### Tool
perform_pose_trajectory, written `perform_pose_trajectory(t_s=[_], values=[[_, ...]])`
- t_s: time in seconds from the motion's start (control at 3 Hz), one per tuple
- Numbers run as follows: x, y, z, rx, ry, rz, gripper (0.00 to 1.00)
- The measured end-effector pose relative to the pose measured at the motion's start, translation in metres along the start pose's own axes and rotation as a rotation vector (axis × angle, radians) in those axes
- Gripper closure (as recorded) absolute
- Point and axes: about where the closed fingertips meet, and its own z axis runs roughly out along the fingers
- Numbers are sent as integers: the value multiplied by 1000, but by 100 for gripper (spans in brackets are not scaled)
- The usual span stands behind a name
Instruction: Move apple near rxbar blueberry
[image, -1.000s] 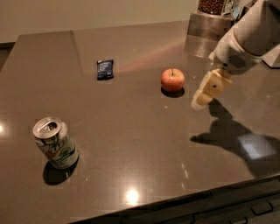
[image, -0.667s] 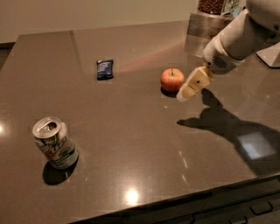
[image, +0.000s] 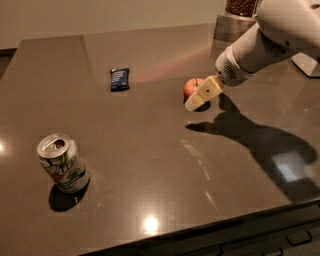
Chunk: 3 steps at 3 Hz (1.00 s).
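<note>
Logged one dark brown glossy surface filling most of the camera view.

Located apple right of centre, toward the far side, resting on the surface. Red-orange; left part exposed, right part hidden behind end effector.

Noted end effector at the apple's right-front side, low over the surface, with its cream-coloured tip slanting down and to the left and overlapping the apple in view. Released, not grasping the apple. Cannot tell whether touching the apple or only just in front of it.

Traced white arm from end effector up to the upper right corner of view.

Found rxbar blueberry lying flat on the surface, left of the apple and slightly farther back, well apart from it. Dark blue wrapper, pale print, long side running roughly front to back.

Recorded soda can upright near the front-left, green-and-white, dark opening visible in its top. Well apart from both apple and rxbar blueberry. Dark shadow pooled at its base.

Noted broad shadow of the arm on the surface, starting just in front of the apple and spreading toward the right edge.

Noted grey stand at the back edge carrying a jar of dark brown contents, partly behind the arm.

Marked bright glare spot near the front edge and pale rectangular reflection at the right.
</note>
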Motion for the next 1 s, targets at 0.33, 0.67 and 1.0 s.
perform_pose_trajectory(t_s=[0.33, 0.67, 1.0], values=[[-8, 2, 18, -12, -9, 18, 0], [-16, 4, 31, -28, -15, 33, 13], [-24, 4, 38, -43, -21, 44, 36]])
